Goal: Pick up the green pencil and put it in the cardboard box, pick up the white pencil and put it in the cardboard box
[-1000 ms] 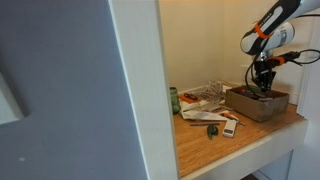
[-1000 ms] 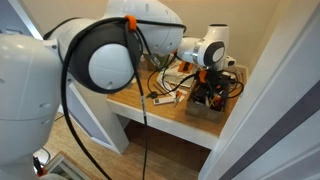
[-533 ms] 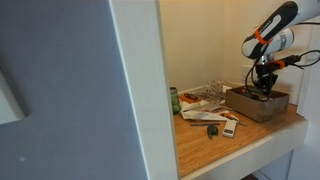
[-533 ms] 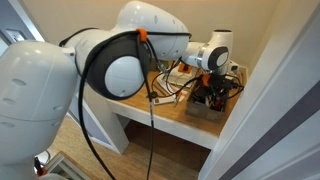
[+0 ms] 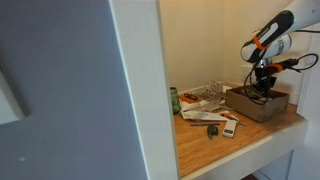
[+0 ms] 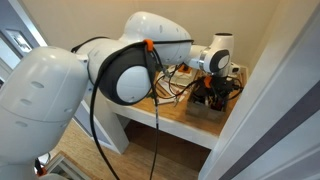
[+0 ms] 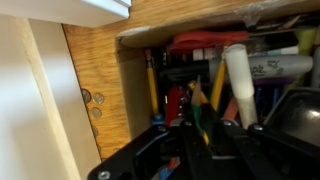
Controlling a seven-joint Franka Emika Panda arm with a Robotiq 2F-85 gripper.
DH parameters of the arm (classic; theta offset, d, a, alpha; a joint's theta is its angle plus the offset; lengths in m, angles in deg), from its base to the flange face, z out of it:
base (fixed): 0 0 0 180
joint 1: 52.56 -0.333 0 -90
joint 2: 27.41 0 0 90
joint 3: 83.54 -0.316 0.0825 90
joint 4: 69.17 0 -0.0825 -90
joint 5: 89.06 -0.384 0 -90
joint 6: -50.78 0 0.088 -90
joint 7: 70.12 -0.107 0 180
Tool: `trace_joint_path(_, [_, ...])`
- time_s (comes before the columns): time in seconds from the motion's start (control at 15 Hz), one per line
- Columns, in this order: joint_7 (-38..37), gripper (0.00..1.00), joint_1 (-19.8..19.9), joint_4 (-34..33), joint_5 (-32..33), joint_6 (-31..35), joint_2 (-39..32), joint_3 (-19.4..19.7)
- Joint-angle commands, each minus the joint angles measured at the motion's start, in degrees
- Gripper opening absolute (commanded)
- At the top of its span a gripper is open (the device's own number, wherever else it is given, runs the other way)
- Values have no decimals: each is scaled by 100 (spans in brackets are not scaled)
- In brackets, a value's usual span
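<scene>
Wooden counter [image 5: 205, 140] in a pale alcove. Your claw [image 5: 263, 88] hangs over the cardboard box [image 5: 262, 107]. Wrist view: the green pencil [image 7: 202, 118] sits between the jaws, pointing to 12 o'clock over the box. Whether they are pinching it cannot be told.

You see green pencil [image 7: 203, 118] at jaws, white marker [image 7: 238, 85] beside them, red pen [image 7: 205, 42] beyond; brown cardboard box [image 7: 185, 33], orange-brown table [image 7: 95, 60].
</scene>
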Motion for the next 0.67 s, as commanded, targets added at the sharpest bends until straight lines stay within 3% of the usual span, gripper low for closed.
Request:
trace_joint_path(0.0, [300, 48, 149, -217, -4, -26, -40, -101])
trace_joint_path(0.47, [362, 96, 32, 625, -6, -266, 899, -190])
trace_joint_path(0.6, [453, 100, 20, 918, -61, -328, 1169, -287])
